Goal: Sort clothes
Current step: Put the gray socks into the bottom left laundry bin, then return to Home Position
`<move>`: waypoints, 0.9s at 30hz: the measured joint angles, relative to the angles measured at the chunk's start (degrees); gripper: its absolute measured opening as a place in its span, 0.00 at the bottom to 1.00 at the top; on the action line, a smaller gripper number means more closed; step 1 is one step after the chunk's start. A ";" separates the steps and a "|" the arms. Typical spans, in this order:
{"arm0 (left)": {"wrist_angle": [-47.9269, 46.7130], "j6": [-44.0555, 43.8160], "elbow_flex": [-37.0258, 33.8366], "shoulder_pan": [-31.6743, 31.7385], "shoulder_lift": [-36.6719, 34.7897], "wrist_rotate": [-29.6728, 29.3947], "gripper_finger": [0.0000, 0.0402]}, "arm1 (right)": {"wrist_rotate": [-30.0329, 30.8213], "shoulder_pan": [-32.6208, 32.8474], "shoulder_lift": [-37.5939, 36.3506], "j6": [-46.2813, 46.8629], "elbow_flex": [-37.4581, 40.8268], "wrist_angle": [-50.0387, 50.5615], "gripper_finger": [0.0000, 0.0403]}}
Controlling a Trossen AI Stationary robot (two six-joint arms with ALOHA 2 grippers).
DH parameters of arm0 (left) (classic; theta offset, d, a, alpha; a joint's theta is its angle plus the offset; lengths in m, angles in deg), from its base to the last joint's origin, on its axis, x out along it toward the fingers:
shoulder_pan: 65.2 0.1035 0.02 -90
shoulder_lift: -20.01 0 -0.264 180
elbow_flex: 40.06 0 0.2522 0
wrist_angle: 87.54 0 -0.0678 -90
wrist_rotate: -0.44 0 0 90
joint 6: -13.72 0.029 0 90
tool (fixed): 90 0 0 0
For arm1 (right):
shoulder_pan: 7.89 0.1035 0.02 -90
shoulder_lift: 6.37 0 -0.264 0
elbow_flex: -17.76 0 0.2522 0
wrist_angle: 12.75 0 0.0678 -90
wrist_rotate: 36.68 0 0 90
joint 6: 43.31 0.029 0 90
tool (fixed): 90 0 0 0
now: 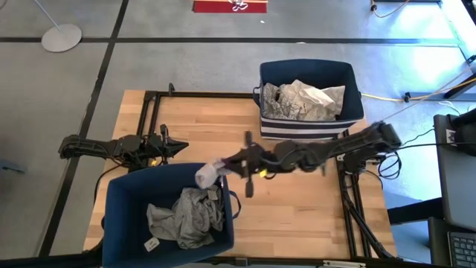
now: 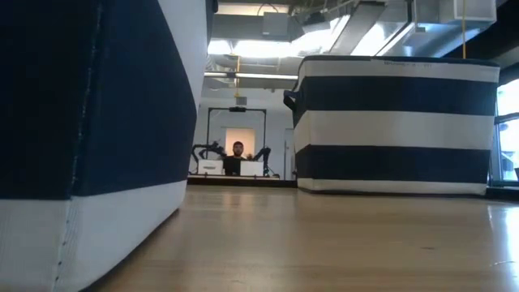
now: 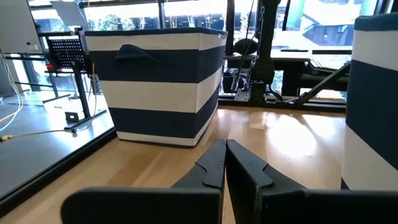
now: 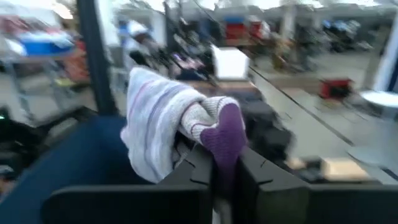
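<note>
Two bins here: the right gripper (image 1: 223,168) hangs over the near bin's (image 1: 119,216) rim, fingers pinched on a pale sock (image 4: 180,121), probably for dropping beside the grey clothes (image 1: 186,218). Left gripper (image 3: 225,163) sits closed, empty.

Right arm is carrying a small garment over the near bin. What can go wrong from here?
1. The right hand pinches only a corner of the light striped garment; most of it bunches outside the fingers, so it may slip early.
2. In the high view the garment hangs right at the rim of the near bin, so a release now may drape it on the wall or drop it onto the table.
</note>
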 joint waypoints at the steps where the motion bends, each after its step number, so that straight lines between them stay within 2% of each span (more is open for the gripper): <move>1: 0.00 0.00 0.00 0.00 0.00 0.00 0.01 | -1.57 -0.36 1.57 -0.12 0.00 -2.98 0.09; 4: 0.00 0.00 0.00 -0.02 -0.01 0.00 0.01 | -4.77 -0.69 5.76 -0.29 0.02 -7.92 0.10; 8: 0.00 0.00 0.00 0.00 0.00 0.00 0.01 | -5.30 -1.02 10.74 1.16 0.07 -11.82 0.14; 12: -0.06 0.00 0.00 -0.02 -0.01 0.01 0.01 | -6.56 -1.02 13.29 2.16 -1.61 -9.80 0.25; 16: -0.07 0.00 0.00 0.00 -0.02 0.00 0.01 | -4.09 -1.00 13.15 -0.55 -5.30 -0.63 0.41; 20: -0.08 -0.11 0.00 0.00 -0.01 0.01 0.01 | -0.26 -1.00 12.53 -1.98 -12.32 14.27 0.55; 24: -0.09 -1.07 0.00 0.00 0.00 0.02 0.01 | 2.05 -0.98 12.35 -0.71 -22.66 33.99 0.62; 27: -0.10 -1.09 0.00 -0.01 0.00 0.01 0.01 | 2.10 -0.67 12.15 3.31 -26.97 44.71 0.63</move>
